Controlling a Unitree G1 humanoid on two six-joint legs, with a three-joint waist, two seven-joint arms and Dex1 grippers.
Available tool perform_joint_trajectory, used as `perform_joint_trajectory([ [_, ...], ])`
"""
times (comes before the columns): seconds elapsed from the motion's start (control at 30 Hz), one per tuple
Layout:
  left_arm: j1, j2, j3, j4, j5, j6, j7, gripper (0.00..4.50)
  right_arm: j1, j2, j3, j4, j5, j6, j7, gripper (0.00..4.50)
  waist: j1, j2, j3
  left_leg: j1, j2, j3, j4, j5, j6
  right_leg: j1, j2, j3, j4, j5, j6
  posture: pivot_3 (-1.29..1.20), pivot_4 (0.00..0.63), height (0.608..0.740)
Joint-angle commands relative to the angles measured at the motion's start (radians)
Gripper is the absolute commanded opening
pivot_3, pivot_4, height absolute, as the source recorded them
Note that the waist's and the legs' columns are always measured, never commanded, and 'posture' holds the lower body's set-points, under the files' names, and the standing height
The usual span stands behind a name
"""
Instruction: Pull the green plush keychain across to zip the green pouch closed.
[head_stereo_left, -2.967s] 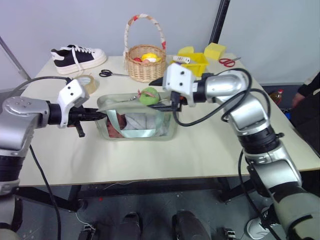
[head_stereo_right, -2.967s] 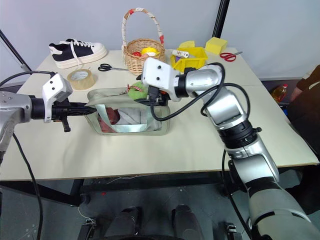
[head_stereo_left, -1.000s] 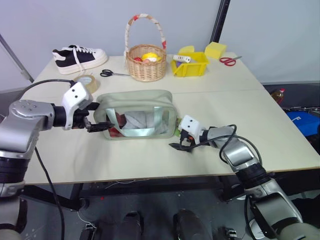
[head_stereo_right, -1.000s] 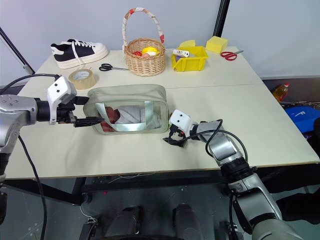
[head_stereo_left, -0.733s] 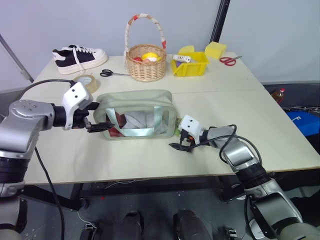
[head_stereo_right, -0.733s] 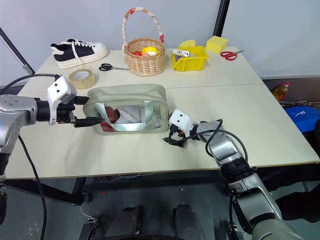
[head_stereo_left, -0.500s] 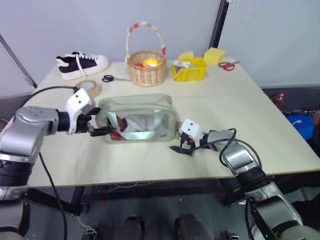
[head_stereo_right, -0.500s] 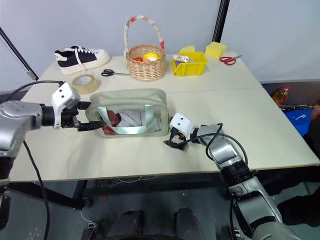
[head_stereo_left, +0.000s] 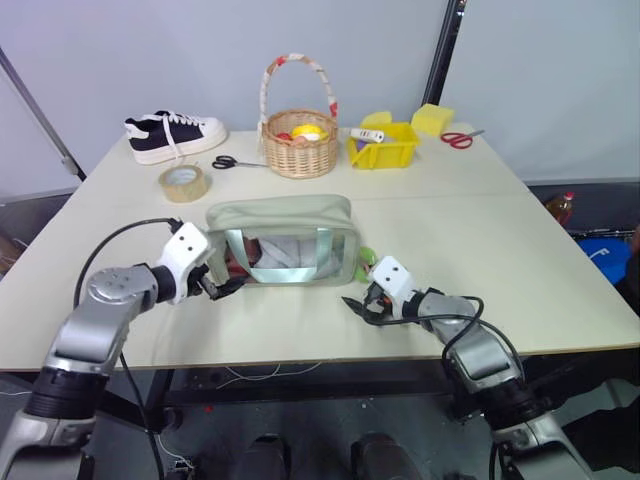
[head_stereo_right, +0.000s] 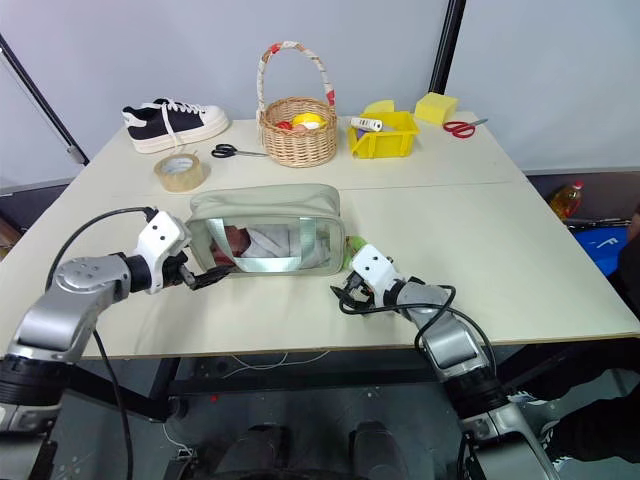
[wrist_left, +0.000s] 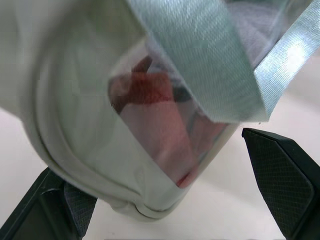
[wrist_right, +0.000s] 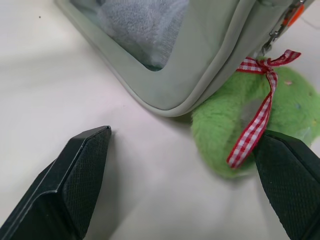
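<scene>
The green pouch (head_stereo_left: 285, 240) stands mid-table with its top zipped across and its clear window facing me. At its right end the green plush keychain (head_stereo_right: 357, 246) hangs from the zipper pull, a fuzzy ring with a red checked ribbon (wrist_right: 235, 130). My right gripper (head_stereo_left: 358, 303) hovers open just in front of it, touching nothing; in the right wrist view the gripper (wrist_right: 185, 165) frames the keychain and the pouch's corner (wrist_right: 200, 60). My left gripper (head_stereo_left: 225, 288) is open at the pouch's lower left corner (wrist_left: 100, 135), its fingers to either side of it.
Along the table's back stand a wicker basket (head_stereo_left: 300, 150), a black and white shoe (head_stereo_left: 175, 135), a tape roll (head_stereo_left: 185, 182), black scissors (head_stereo_left: 237, 161), a yellow bin (head_stereo_left: 385, 150), a yellow block (head_stereo_left: 432, 118) and red scissors (head_stereo_left: 460, 138). Both arms lie near the table's front edge.
Three seconds ago the right gripper held the keychain over the open pouch; it has let go. Over the last second the camera shifted and both hands sank, the left more.
</scene>
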Motion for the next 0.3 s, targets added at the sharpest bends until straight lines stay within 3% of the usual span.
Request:
perform_joint_trajectory([
  [0.03, 0.141, -0.424, 0.197, -0.357, -0.019, 0.240, 0.571, 4.46, -0.011, 0.121, -0.309, -0.351, 0.044, 0.305, -0.306, 4.50, 0.002, 0.000, -0.003, 0.000, 0.000, 0.000, 0.000, 0.000, 0.000, 0.000, 0.000, 0.000, 0.000, 0.000, 0.000, 0.00, 0.000, 0.740],
  [0.3, 0.172, -0.436, 0.184, -0.365, -0.036, 0.208, 0.605, 4.46, 0.029, 0.163, -0.266, -0.405, 0.061, 0.298, -0.361, 4.50, 0.007, 0.006, -0.015, 0.004, -0.001, 0.000, -0.001, 0.000, 0.001, 0.005, -0.001, 0.000, -0.002, 0.000, 0.000, 0.00, 0.000, 0.740],
])
